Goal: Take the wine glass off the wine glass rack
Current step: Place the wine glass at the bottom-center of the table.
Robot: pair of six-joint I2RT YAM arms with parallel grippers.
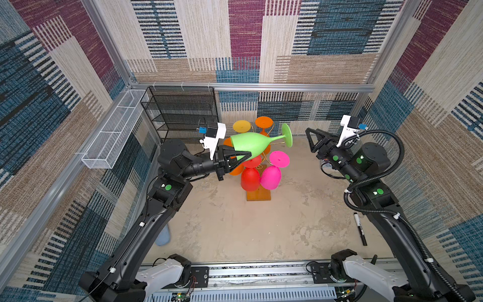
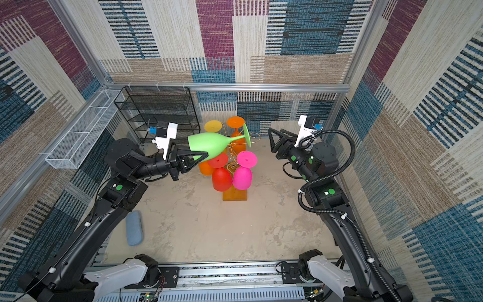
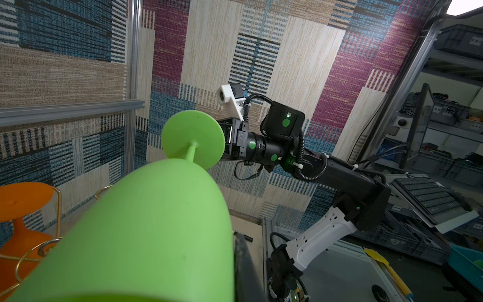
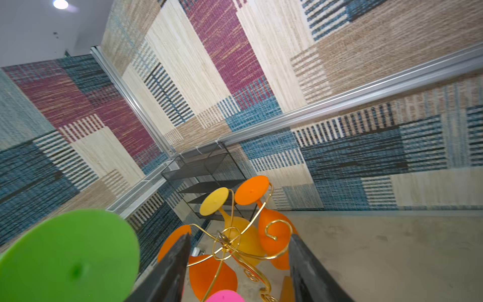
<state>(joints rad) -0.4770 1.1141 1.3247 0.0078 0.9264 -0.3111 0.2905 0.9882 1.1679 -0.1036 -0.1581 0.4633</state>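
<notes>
**Item: green wine glass** (image 1: pixel 249 143) (image 2: pixel 209 145). Off the rack, lying on its side in the air above the rack's 10 o'clock side. The bowl points to 9 o'clock and the foot to 3 o'clock.

**Left gripper** (image 1: pixel 245 153): clamped on the bowl near its rim.

**Right gripper** (image 1: pixel 309 140): at 3 o'clock of the foot, clear of it. The jaws are spread with nothing between them.

**Wine glass rack** (image 1: pixel 258 195) (image 4: pixel 227 240): gold wire on a wooden base, mid-table toward 12 o'clock. Hanging upside down around the post:
- yellow glass (image 1: pixel 241 126) at 11 o'clock
- orange glass (image 1: pixel 264 122) at 12 o'clock
- red glass (image 1: pixel 249 179) at 6 o'clock
- pink glass (image 1: pixel 270 177) at 5 o'clock

**Also present:** black marker (image 1: pixel 360 232) at the table's 4 o'clock.
</notes>
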